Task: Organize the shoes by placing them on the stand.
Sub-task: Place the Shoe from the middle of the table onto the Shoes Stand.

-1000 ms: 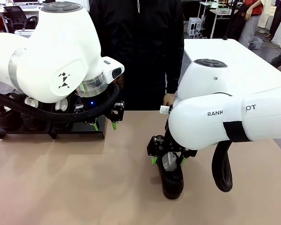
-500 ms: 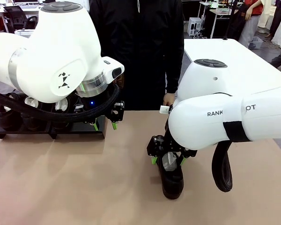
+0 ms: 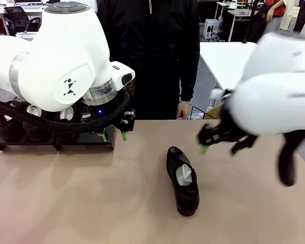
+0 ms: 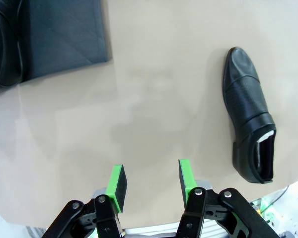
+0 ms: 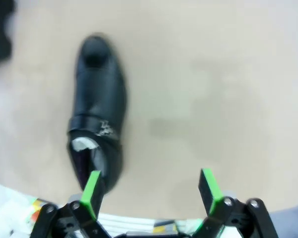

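The shoe [image 3: 183,181] lies on the tabletop [image 3: 91,203], toe at 12 o'clock. Glossy, stiff, likely slippery: grip across the collar. Right tool [image 3: 221,138] spread, empty; left tool [image 3: 113,133] half-spread, empty.

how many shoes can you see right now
At least 3, likely 4. One shoe lies alone mid-table. The others sit on the stand at the far left behind the left arm: two white paper stuffings show, and a darker shape beside them may be a third. The arm may hide more.
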Motion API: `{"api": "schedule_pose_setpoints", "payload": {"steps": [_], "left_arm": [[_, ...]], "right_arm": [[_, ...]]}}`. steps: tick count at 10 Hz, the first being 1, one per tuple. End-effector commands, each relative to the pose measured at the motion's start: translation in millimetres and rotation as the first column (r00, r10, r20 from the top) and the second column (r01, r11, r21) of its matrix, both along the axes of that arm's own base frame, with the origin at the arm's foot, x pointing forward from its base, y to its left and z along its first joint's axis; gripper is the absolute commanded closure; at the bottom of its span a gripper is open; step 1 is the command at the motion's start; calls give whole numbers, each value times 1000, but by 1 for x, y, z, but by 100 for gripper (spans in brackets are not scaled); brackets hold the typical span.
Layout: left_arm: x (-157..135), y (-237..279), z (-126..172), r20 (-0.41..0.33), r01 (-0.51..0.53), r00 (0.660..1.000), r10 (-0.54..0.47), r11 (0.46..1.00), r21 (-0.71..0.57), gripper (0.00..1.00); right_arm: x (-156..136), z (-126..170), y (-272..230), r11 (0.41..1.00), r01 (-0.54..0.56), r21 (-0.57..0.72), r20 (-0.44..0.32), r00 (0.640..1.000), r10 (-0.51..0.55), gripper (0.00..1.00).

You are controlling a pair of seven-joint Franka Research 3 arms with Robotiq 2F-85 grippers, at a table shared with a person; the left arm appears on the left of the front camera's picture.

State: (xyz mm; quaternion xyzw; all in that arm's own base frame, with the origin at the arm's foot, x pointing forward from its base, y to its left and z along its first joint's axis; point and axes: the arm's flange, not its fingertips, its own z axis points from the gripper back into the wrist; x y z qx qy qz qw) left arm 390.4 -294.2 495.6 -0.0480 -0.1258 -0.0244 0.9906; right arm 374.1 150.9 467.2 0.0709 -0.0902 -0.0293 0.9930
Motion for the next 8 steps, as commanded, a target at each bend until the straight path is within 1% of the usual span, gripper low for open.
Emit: {"api": "schedule_pose_setpoints", "payload": {"steps": [1, 2, 3, 5, 6, 7, 8], "left_arm": [[-16, -29, -4, 19, -63, 998, 65, 997, -52, 43], [-25, -54, -9, 13, -116, 993, 117, 991, -61, 43], [-32, -84, -21, -30, -151, 988, 149, 982, -111, 43], [-47, -139, -47, -127, -198, 976, 174, 957, -212, 43], [-46, -139, -43, -74, -119, 991, 109, 980, -158, 43], [-58, -117, -38, -88, -157, 986, 145, 976, -149, 43], [-58, -117, -38, -88, -157, 986, 145, 976, -149, 43]], "right_arm": [[-12, 18, -71, 997, 70, 29, 75, 995, -72, 0], [-13, 19, -93, 991, 130, 30, 80, 988, -132, 0], [-14, 11, -120, 973, 226, 49, 59, 972, -228, 0], [-17, -5, -148, 958, 270, 94, 12, 962, -272, 0], [-18, -12, -158, 933, 334, 130, -21, 942, -335, 0], [-16, 9, -148, 963, 259, 66, 29, 965, -262, 0], [-16, 9, -148, 963, 259, 66, 29, 965, -262, 0]]}}
